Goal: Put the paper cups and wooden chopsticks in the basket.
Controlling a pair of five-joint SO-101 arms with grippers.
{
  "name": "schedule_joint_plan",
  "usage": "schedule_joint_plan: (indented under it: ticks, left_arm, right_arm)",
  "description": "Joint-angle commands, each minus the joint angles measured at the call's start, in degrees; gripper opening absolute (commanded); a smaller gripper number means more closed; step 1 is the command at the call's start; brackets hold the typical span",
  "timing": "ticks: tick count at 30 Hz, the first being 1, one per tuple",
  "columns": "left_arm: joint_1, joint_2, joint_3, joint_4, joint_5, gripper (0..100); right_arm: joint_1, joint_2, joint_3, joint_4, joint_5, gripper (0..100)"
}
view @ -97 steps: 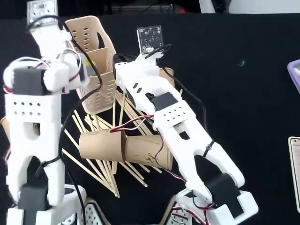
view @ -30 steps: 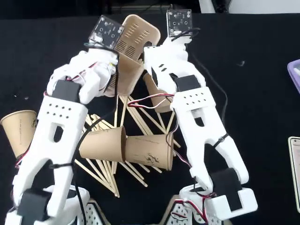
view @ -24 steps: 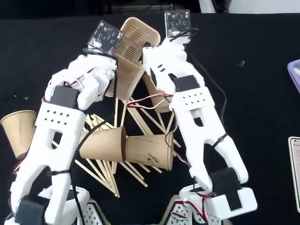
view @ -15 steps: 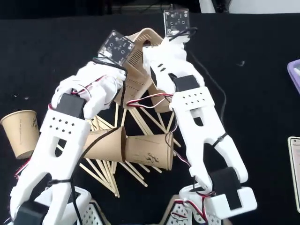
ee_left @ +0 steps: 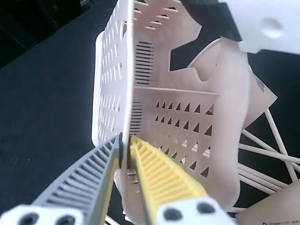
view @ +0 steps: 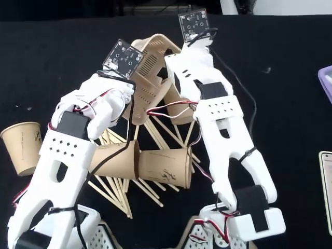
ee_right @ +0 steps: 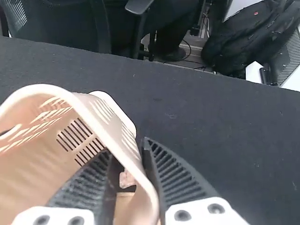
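The beige slotted basket (view: pixel 150 72) is tipped up off the black table at the far middle, held from both sides. My left gripper (ee_left: pixel 124 138) is shut on the basket's (ee_left: pixel 164 117) side wall. My right gripper (ee_right: pixel 125 149) is shut on the basket's rim (ee_right: pixel 117 122). Two paper cups (view: pixel 116 160) (view: pixel 165 167) lie on their sides, end to end, on a scatter of wooden chopsticks (view: pixel 116 193). Another paper cup (view: pixel 22 147) lies at the left edge. One more paper cup (view: pixel 179 111) sits partly hidden under the right arm. Chopsticks (ee_left: pixel 269 157) also lie just beneath the basket.
A purple object (view: pixel 327 78) and a white flat object (view: pixel 327 187) sit at the table's right edge. Both arm bases stand at the near edge. The far right of the black table is open cloth.
The left arm has swung from the left side toward the far middle with the basket. Over the last second the basket has tipped lower and further over while both grippers stayed on it.
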Motion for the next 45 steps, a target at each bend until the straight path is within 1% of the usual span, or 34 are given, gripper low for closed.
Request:
schedule_joint_plan:
  ticks: [1, 3, 6, 7, 10, 11, 12, 17, 18, 20, 24, 26, 28, 33, 37, 42, 45]
  left_arm:
    - [-2.4, 0.4, -0.7, 0.4, 0.0, 3]
    - [-4.0, 0.9, -0.7, -1.9, 0.4, 3]
    - [-7.4, 1.1, -0.6, -7.6, 6.7, 5]
    - [-8.4, 1.1, -0.6, -9.1, 9.4, 8]
    - [-9.9, 1.1, -0.6, -12.4, 15.7, 21]
    - [-9.9, 1.1, -0.6, -13.4, 17.1, 24]
    - [-10.0, 1.1, -0.6, -14.4, 18.3, 26]
    - [-11.9, 1.1, -0.6, -20.3, 23.1, 23]
    - [-12.4, 0.7, -0.6, -20.4, 24.2, 23]
    - [-12.7, 0.5, -1.0, -18.0, 25.6, 23]
    - [-11.8, 0.2, -2.9, -8.8, 25.8, 23]
    - [-10.2, 0.1, -2.6, -6.2, 25.6, 23]
    - [-9.5, 0.2, -0.9, -6.9, 25.5, 23]
    - [-9.5, -0.2, 3.7, -11.8, 25.7, 23]
    - [-10.2, -1.2, 1.7, -10.4, 25.8, 23]
    - [-12.0, -7.6, -1.7, -9.9, 25.8, 24]
    - [-11.6, -11.2, -0.9, -9.2, 25.7, 24]
  right_arm:
    - [3.0, -0.7, -0.5, -0.1, 0.2, 1.1]
    - [2.7, -1.4, 0.6, 0.2, -0.9, 1.1]
    - [2.7, -3.5, 2.0, 0.2, -7.3, 1.1]
    - [2.7, -4.2, 2.3, 0.2, -8.9, 1.1]
    - [2.7, -4.7, 3.4, 0.2, -11.7, 1.1]
    - [2.7, -4.5, 4.1, 0.0, -12.2, 1.1]
    - [2.7, -4.3, 4.8, -0.1, -12.9, 1.1]
    - [2.9, -4.1, 6.6, -0.2, -17.0, 1.1]
    - [2.9, -4.1, 6.5, -0.2, -17.3, 1.1]
    - [2.8, -3.9, 5.5, -0.3, -17.5, 1.1]
    - [2.7, -3.2, 1.2, 0.3, -17.5, 1.1]
    - [2.7, -2.2, -0.5, 0.3, -17.5, 1.1]
    - [2.7, -0.7, -1.6, 0.3, -17.5, 1.1]
    - [2.9, 4.3, -4.5, 0.3, -17.5, 1.1]
    - [3.0, 7.7, -6.9, 0.4, -17.5, 1.1]
    - [2.9, 9.9, -8.5, 0.4, -17.5, 1.1]
    - [2.8, 10.1, -8.8, 0.4, -17.5, 1.1]
